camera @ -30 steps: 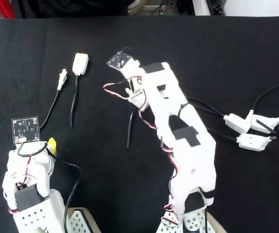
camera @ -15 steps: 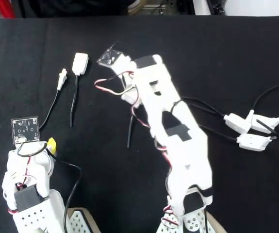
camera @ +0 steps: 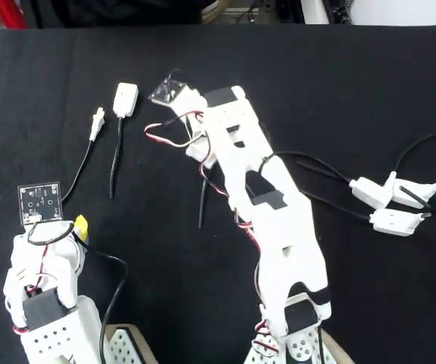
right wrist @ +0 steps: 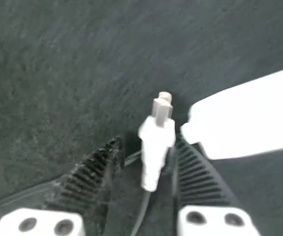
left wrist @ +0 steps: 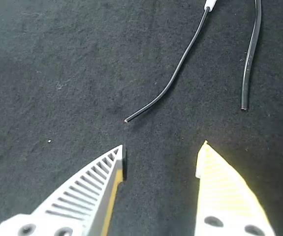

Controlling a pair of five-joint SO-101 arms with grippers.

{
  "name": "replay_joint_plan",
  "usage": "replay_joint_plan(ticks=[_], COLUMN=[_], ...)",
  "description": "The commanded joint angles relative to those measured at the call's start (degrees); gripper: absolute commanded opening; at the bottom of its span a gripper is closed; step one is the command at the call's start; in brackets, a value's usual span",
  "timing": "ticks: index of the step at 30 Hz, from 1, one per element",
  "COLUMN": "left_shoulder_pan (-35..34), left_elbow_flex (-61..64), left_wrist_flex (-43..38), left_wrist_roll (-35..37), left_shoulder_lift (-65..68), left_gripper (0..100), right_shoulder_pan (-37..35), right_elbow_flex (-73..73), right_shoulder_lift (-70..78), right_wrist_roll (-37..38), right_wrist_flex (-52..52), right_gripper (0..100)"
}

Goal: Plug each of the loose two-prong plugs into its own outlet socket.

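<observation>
White plug (right wrist: 156,137) is apparently between the right gripper's open fingers just beside the socket (right wrist: 244,123), not yet inserted, while the left gripper (left wrist: 163,146) is held open and empty.

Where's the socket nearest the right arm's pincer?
In the high view, the socket lies hidden under the right arm, just beside the right pincer, which has a plug between its open fingers.

A white two-prong plug (right wrist: 156,140) is between the right gripper's open fingers, prongs pointing outward, just beside a white socket (right wrist: 244,120). A second plug (camera: 96,121) lies loose to the left of that socket, its black lead (camera: 81,171) trailing toward the arms. Three more white pieces (camera: 373,191) cluster far to the right.
</observation>
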Motion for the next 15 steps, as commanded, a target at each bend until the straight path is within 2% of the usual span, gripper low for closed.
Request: replay_joint_plan(ticks=[1,6,15], left_shoulder_pan=[-0.57,-0.57,-0.57], left_elbow_flex=[-0.31,-0.31,-0.31], left_wrist_flex=[-0.88,-0.88,-0.88], left_wrist_roll=[-0.18,-0.18,-0.18], left_shoulder_lift=[-0.26,-0.26,-0.26], left_gripper=[24,24,24], right_shoulder_pan=[-0.18,-0.18,-0.09], right_elbow_flex=[-2.51,-2.51,-2.51], right_shoulder_lift=[-0.40,-0.04,-0.04], right_wrist_roll=[1.58,1.58,0.62], right_wrist_flex=[3.16,3.34,1.76], right_gripper=[15.2,21.7,5.8])
